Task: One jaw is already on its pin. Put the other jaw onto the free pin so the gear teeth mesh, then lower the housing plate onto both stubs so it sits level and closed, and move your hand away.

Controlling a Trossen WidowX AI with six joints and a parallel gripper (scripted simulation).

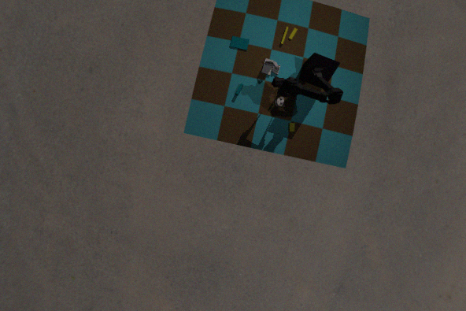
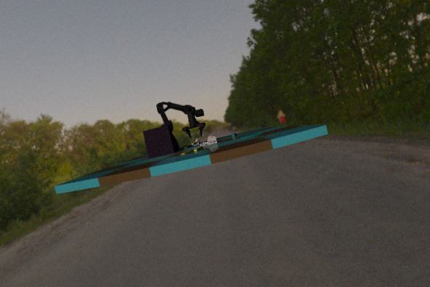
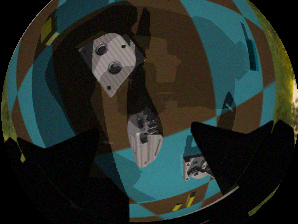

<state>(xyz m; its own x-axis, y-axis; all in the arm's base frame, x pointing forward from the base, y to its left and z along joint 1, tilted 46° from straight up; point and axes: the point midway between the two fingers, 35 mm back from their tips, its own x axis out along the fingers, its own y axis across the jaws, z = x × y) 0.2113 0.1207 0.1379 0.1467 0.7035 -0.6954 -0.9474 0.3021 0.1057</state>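
Observation:
My gripper [image 2: 195,135] [image 3: 145,131] is open and empty, above the board. Between and below its fingers in the wrist view lies the loose grey jaw [image 3: 146,147], with dark teeth at its upper end. The grey housing plate [image 3: 106,64] [image 1: 280,101] lies apart from it, at the upper left of the wrist view, with two large holes and smaller corner holes. The grey base with the mounted jaw [image 3: 195,167] [image 1: 270,67] is at the lower right of the wrist view, partly hidden by the right finger. Its free pin cannot be made out clearly.
Two yellow bars [image 1: 284,35] [image 3: 191,199] lie beyond the base. A yellow block [image 1: 292,127] [image 3: 47,30] lies on the plate's other side. A teal block [image 1: 239,43] and a thin teal piece [image 1: 238,92] lie farther out. The arm's dark pedestal [image 1: 320,65] [image 2: 158,141] stands behind.

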